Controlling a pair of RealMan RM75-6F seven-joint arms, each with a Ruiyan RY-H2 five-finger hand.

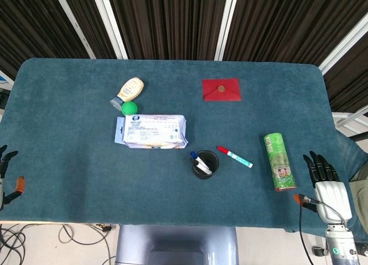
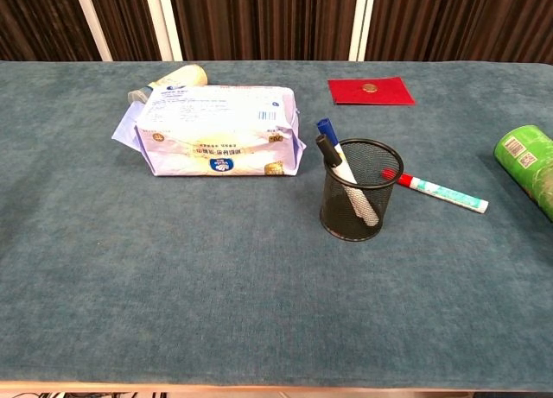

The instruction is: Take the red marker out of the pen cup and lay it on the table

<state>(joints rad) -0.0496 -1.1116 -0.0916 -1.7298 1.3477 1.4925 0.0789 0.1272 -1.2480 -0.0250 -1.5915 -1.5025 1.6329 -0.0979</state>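
Note:
The red-capped marker (image 1: pixel 234 156) (image 2: pixel 441 192) lies flat on the blue table cloth, just right of the black mesh pen cup (image 1: pixel 205 164) (image 2: pixel 355 200). The cup stands upright and holds a blue-capped and a black-capped marker. My right hand (image 1: pixel 329 187) is over the table's front right corner, fingers spread, holding nothing. At the far left edge of the head view my left hand (image 1: pixel 6 173) shows only in part, fingers apart and empty. The chest view shows neither hand.
A green can (image 1: pixel 278 161) (image 2: pixel 529 163) lies on its side right of the marker. A pack of wipes (image 1: pixel 153 131) (image 2: pixel 216 127), a squeeze bottle (image 1: pixel 129 91) and a green ball (image 1: pixel 130 108) sit left of the cup. A red envelope (image 1: pixel 221 89) lies further back.

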